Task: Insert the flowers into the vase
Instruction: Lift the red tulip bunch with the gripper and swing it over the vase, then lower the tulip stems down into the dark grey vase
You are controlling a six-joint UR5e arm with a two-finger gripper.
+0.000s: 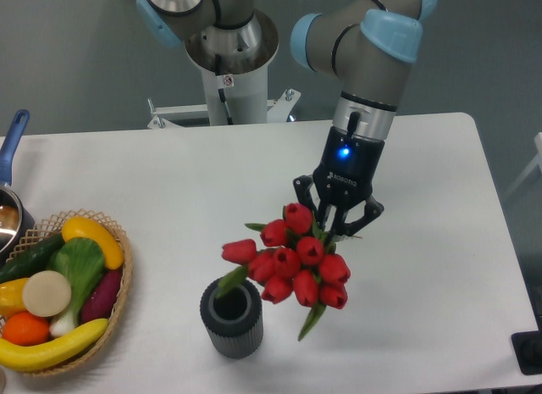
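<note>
Camera view has the gripper [337, 227] pinching the tulip bunch [288, 263] by its stems, buds hanging toward the vase [231, 317], which stands upright just down-left on the table [169, 199]

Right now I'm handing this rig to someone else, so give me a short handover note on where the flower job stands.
Pincer: shut on the flowers, gripping the stems, with the red buds hanging below it toward the camera.
Flowers: lifted off the table, tilted, just right of and partly over the vase; one leaf hangs above the vase's rim.
Vase: upright near the table's front edge, its opening empty, that leaf tip above it.
Done: bunch picked up and brought to the vase.
Left: turn the stems down, lower them into the opening, release.
</note>
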